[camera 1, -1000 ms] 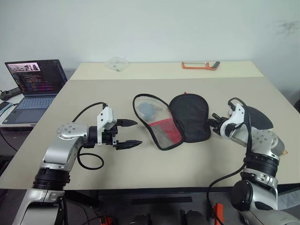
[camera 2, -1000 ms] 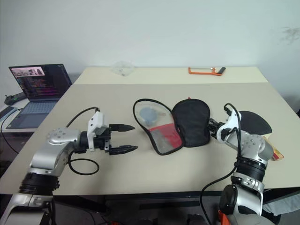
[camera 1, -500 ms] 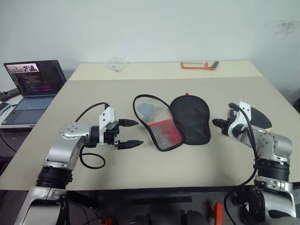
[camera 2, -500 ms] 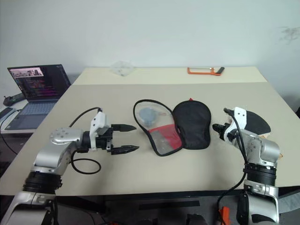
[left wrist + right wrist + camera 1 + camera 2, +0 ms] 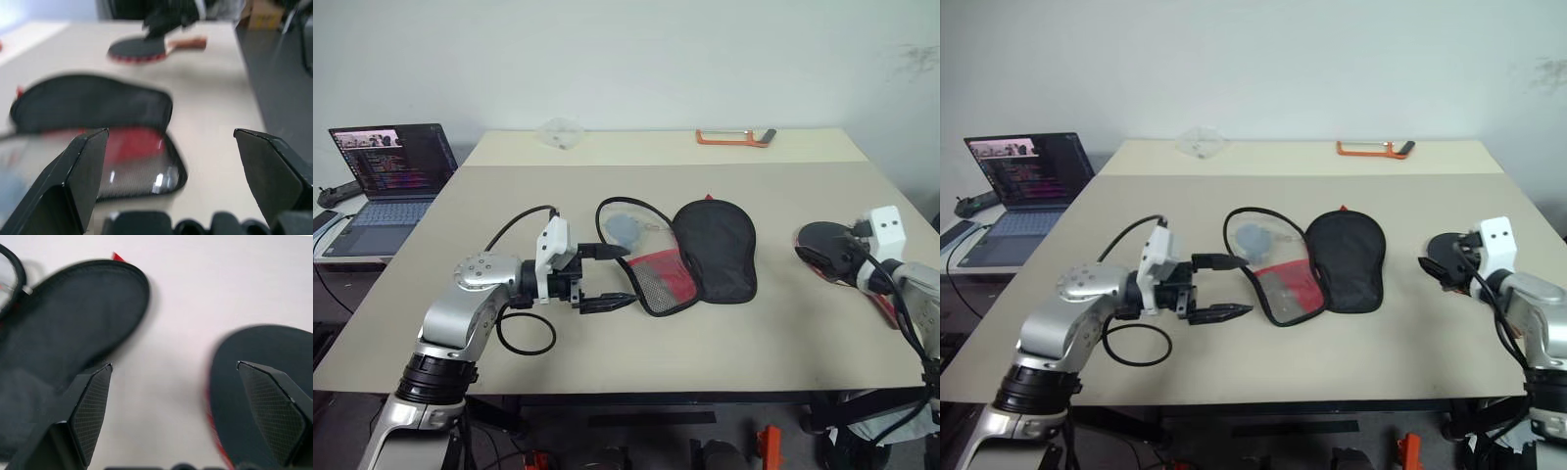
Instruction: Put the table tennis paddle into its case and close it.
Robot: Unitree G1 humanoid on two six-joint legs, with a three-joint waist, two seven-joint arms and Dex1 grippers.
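in the head views, the paddle-shaped soft black fabric case (image 5: 690, 257) with a red lower part and mesh pocket is lying unzipped and spread flat in the middle of the beige table (image 5: 724, 333), its two halves side by side. the left gripper (image 5: 612, 277) is hovering just beside the mesh half with its jaws standing wide and holding nothing. the table tennis paddle (image 5: 1445, 257) with the round black rubber face and red edge is lying flat towards the table's right side, well apart from the case, and the right gripper (image 5: 850, 257) is sitting over it.

in the left wrist view, both black fingers (image 5: 80, 166) are spreading wide around empty air, with the case's zipper rim below them and the paddle far beyond.

in the right wrist view, the fingers (image 5: 90, 406) are gaping wide, gripping nothing; the paddle's face is lying under one of them and the case under the other.

the paddle is probably light and stiff, its rubber face grippy; the wooden handle looks like the surest place to pinch it. the case is limp and will likely slide or buckle unless it is pinned by its rim.
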